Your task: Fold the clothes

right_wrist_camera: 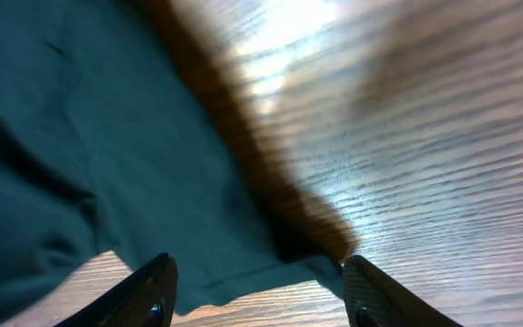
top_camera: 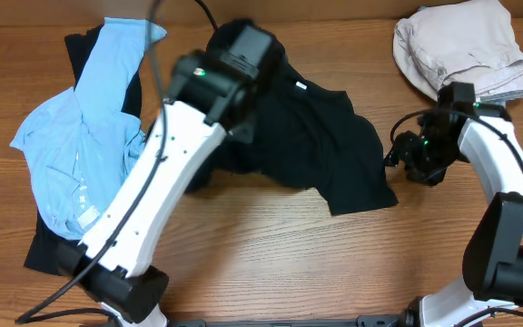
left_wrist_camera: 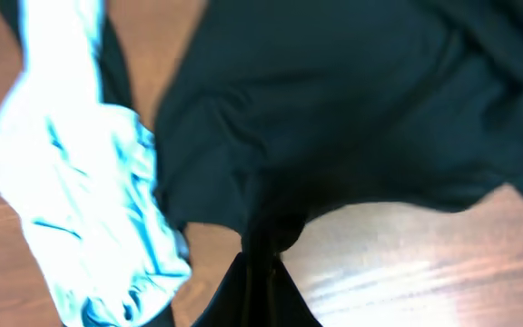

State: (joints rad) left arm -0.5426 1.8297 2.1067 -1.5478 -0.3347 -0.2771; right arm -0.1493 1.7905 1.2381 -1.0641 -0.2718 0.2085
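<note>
Your left tool pinches the bunched black shirt; your right tool gapes wide, empty, over its right hem on the tabletop.

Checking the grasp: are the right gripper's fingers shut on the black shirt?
No, the right gripper stands open, the black shirt lying loose ahead.

A black T-shirt is seen crumpled and unfolded in the middle of the overhead view, its white neck label turned upward and one corner spread toward the right. A light blue shirt is left rumpled on the left side, draped over a second black garment. A beige garment is bunched at the upper right.
</note>
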